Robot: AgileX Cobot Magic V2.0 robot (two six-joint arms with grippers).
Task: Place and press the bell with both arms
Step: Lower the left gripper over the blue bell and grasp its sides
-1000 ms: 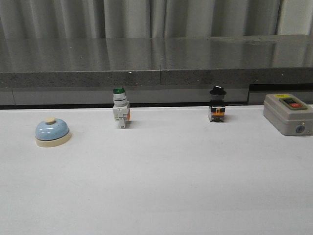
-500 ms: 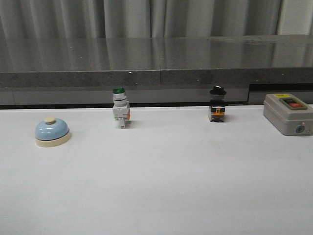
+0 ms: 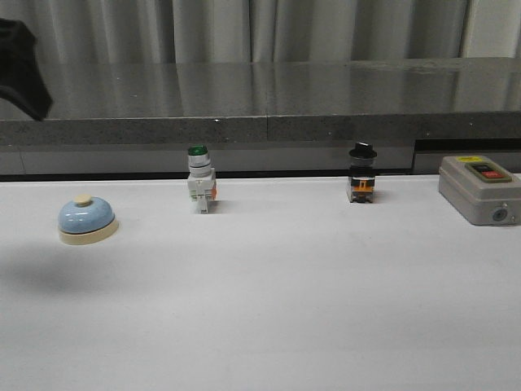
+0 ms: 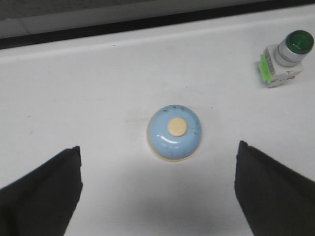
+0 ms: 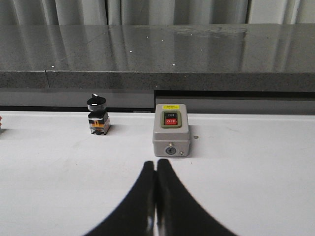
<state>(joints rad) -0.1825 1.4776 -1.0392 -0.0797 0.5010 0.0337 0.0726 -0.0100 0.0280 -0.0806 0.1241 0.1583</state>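
Observation:
The light-blue bell (image 3: 85,220) with its cream base and button stands on the white table at the left. In the left wrist view the bell (image 4: 174,132) lies below and just ahead of my left gripper (image 4: 158,146), which is open and empty, its black fingers (image 4: 44,191) wide apart on either side. A black part of my left arm (image 3: 20,65) shows at the top left of the front view, above the bell. My right gripper (image 5: 156,163) is shut and empty, low over the table in front of a grey switch box; it is outside the front view.
A green-capped white switch (image 3: 199,181) stands right of the bell and also shows in the left wrist view (image 4: 285,56). A black-knobbed switch (image 3: 362,175) and a grey on/off box (image 3: 479,189) stand further right. A dark stone ledge (image 3: 269,106) runs along the back.
A black part of my left arm has come into the front view at the top left. A soft shadow now lies on the table by the bell. The bell has not moved.

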